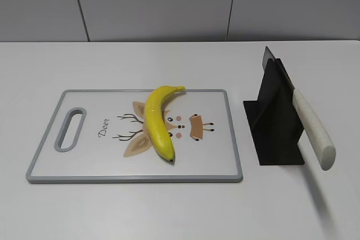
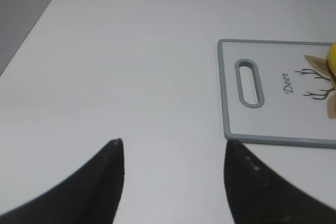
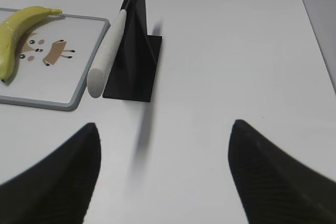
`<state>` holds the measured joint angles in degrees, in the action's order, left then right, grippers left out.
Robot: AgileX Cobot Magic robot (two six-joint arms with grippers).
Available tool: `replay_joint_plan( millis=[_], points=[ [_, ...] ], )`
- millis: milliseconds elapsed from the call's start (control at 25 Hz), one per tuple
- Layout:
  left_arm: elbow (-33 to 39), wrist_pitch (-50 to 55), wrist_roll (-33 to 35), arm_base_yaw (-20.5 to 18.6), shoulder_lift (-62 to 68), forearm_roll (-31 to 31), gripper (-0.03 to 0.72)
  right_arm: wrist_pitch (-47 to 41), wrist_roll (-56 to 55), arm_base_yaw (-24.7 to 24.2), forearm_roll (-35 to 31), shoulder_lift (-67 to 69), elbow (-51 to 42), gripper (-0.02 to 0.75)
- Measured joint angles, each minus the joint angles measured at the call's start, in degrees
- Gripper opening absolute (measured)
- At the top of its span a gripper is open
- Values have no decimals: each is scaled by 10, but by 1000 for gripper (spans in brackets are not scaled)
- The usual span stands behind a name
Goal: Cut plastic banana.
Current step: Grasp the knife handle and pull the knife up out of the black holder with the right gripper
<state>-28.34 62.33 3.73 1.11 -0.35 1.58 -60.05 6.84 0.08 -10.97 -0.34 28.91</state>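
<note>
Lying whole across the middle of the cutting board (image 1: 225,139), the plastic banana (image 1: 158,122) rests on the printed deer drawing, its greenish stem toward the board's far edge and its small dark end toward the near edge. The board sits flat on the white table (image 1: 169,212), its handle slot on the left. Just beside the board on the right stands a black knife stand (image 1: 275,122), holding a knife (image 1: 312,130) whose pale handle slopes out toward me. My left gripper (image 2: 173,182) hangs over bare table near the board's handle corner, jaws spread wide, touching nothing. My right gripper (image 3: 165,177) hovers near the stand, likewise spread and empty.
</note>
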Motion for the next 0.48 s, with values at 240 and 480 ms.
replay_joint_plan(
  millis=[240,480],
  points=[
    [0,0,0,0,0,0,591,0,0,0,0,0,0,586],
    [0,0,0,0,0,0,591,0,0,0,0,0,0,586]
  ],
)
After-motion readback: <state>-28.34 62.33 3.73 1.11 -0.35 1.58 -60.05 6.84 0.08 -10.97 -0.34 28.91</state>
